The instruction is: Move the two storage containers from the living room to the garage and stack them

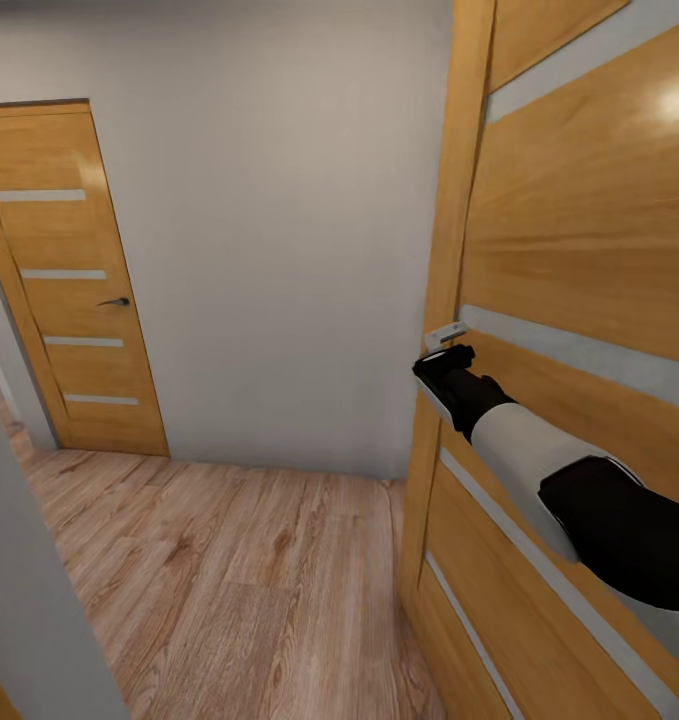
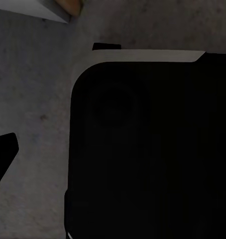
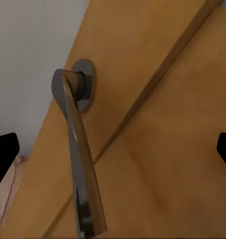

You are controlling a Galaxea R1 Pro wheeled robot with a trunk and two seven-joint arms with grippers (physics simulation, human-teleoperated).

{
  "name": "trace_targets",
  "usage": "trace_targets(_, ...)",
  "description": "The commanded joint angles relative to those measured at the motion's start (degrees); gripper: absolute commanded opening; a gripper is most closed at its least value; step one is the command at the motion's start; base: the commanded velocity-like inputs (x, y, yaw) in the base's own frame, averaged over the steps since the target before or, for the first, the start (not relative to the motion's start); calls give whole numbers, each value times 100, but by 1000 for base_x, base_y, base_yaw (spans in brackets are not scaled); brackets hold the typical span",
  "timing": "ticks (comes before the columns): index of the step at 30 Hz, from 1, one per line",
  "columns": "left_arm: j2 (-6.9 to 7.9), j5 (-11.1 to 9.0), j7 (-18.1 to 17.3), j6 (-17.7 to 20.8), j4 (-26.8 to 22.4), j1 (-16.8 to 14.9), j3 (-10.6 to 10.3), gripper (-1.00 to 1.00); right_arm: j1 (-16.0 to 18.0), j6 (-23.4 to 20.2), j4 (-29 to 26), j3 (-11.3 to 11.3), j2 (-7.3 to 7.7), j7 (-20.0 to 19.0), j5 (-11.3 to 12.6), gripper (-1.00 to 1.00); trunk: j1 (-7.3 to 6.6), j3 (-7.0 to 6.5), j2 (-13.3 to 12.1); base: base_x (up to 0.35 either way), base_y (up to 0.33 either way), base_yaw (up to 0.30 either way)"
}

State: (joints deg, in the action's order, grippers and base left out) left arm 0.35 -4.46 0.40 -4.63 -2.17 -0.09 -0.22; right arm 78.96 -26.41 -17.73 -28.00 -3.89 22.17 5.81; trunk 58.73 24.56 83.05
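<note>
Home hallway, wood plank floor (image 1: 209,560), plain white wall (image 1: 279,220), wooden interior doors (image 1: 74,290)

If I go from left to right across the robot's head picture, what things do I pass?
Closed wooden door with its dark handle → plain grey wall → edge of the near wooden door → right pincer → the near door's wide face.
</note>
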Motion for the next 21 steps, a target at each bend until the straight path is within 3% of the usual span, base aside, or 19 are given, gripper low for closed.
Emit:
trace_targets(1,0,-46,4,-12,-3,0,-10,100,5,-49,-4,-38,56,51,8,100,0,6,3,0,0,0)
trace_targets(10,-10,-38,4,-13,-3,0,-5,100,5,-63,-7,-39,345,56,0,100,0,6,3,0,0,0)
trace_targets(21,-14,-38,2,-20,-4,0,-9,100,5,-66,-10,-39,558,60,-1,100,0,6,3,0,0,0)
